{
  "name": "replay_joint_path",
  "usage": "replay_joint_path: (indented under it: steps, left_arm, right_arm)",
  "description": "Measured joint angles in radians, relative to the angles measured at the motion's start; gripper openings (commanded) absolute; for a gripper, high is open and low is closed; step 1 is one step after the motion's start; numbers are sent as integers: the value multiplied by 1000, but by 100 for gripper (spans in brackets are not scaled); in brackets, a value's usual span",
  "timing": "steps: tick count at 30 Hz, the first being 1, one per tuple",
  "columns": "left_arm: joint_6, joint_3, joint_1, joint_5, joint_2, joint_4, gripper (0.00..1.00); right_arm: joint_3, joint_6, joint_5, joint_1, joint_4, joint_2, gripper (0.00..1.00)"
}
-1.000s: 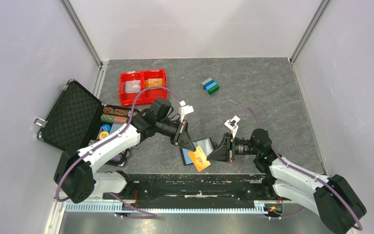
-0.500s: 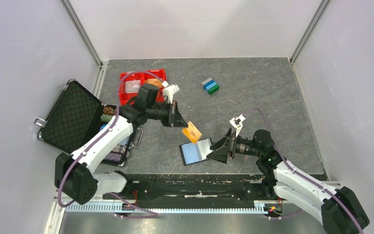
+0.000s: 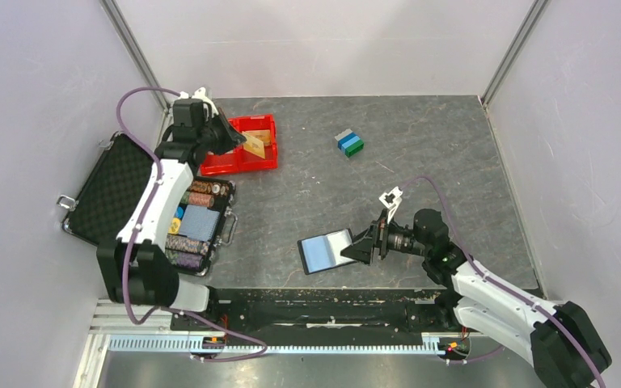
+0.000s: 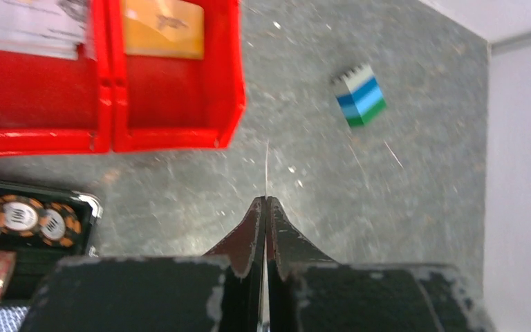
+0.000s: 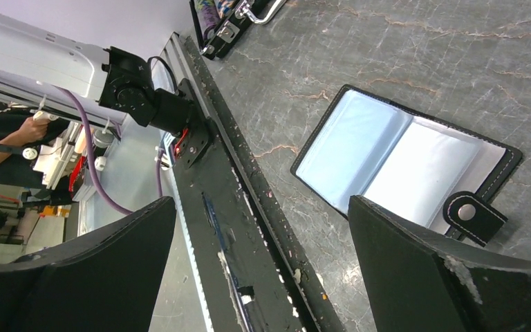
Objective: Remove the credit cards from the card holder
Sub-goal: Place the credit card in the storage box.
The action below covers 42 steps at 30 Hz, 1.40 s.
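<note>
Over the red tray (image 3: 238, 162), my left gripper (image 3: 233, 136) is shut on an orange credit card (image 3: 252, 144). In the left wrist view the gripper (image 4: 267, 200) pinches that card edge-on, a thin line (image 4: 267, 169) over the grey table, right of the tray. Another orange card (image 4: 162, 28) lies in the tray's right compartment and whitish cards (image 4: 34, 28) in the left one. The card holder (image 3: 326, 251) lies open and flat on the table. My right gripper (image 3: 357, 249) stands open just right of it, touching nothing; in its wrist view the holder (image 5: 401, 166) lies mostly beyond the right finger.
An open black case (image 3: 113, 194) with poker chips (image 3: 198, 194) sits at the left. Stacked grey, blue and green blocks (image 3: 348, 143) stand at the back centre. The black base rail (image 3: 315, 307) runs along the near edge. Walls close in both sides.
My left arm took the orange card from my right gripper and carried it back-left to above the red tray. My right gripper let go of the card and opened; the holder still lies flat.
</note>
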Motion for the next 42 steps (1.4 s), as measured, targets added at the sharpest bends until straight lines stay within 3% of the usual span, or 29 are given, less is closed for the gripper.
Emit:
replay_joint_path:
  steps: [11, 29, 42]
  left_arm:
    - [-11, 125, 29, -157, 269, 137, 2]
    - [-27, 219, 49, -52, 560, 365, 2]
    - [-27, 249, 49, -51, 615, 401, 2]
  right_arm:
    - [34, -24, 0, 0, -24, 48, 98]
    - [90, -40, 29, 0, -49, 119, 98]
    - [93, -46, 37, -1, -51, 135, 98]
